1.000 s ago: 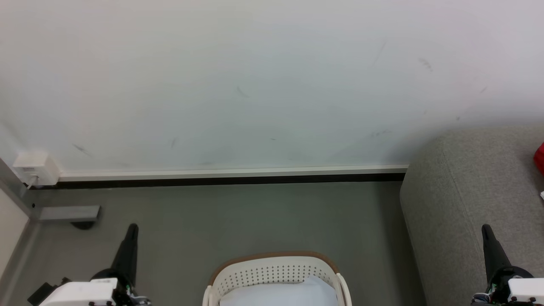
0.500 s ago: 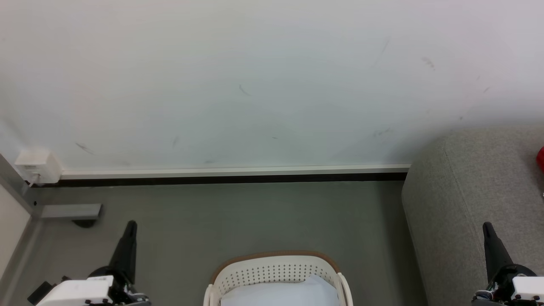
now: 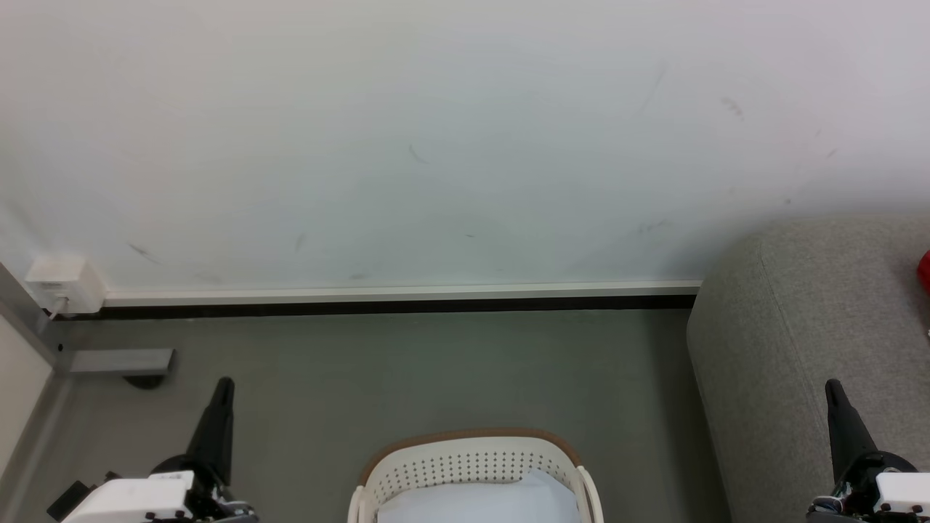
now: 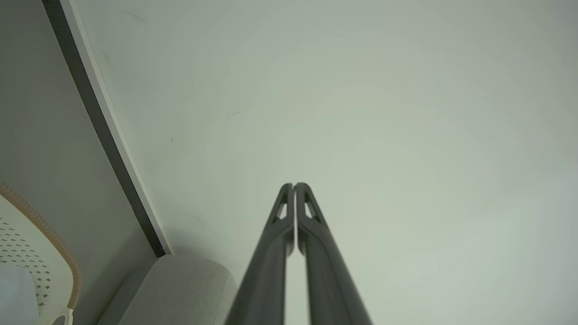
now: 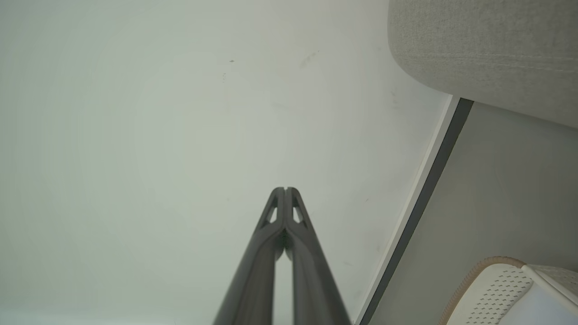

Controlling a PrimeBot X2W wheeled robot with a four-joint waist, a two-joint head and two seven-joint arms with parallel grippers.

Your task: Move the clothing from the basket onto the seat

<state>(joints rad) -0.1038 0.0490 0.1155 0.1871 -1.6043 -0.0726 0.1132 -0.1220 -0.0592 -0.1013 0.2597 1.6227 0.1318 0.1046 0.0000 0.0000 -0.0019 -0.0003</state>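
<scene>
The oval cream-white perforated plastic laundry basket with a brown woven-look rim [image 3: 471, 436] is cut off by the bottom edge of the head view at lower centre, so only its far end shows. A pale bluish-white flat cloth lining [image 3: 479, 501] covers the visible part of its inside, and anything beneath it is hidden. The large light grey fabric-upholstered sofa block [image 3: 799, 327] runs out of the frame at the right. On it, at the very right edge, sits a small sliver of bright red fabric clothing [image 3: 925, 270], too cut off for its shape to be made out.

The left gripper [image 4: 294, 185] stands at the lower left of the head view. In the left wrist view its two long dark fingers are pressed together at the tips, with nothing between them. The right gripper [image 5: 285, 189], at the lower right of the head view, likewise has its fingers closed tip to tip on nothing.

A small white box [image 3: 62, 283] on the wall at the middle left is too small for any marking on it to be read.
</scene>
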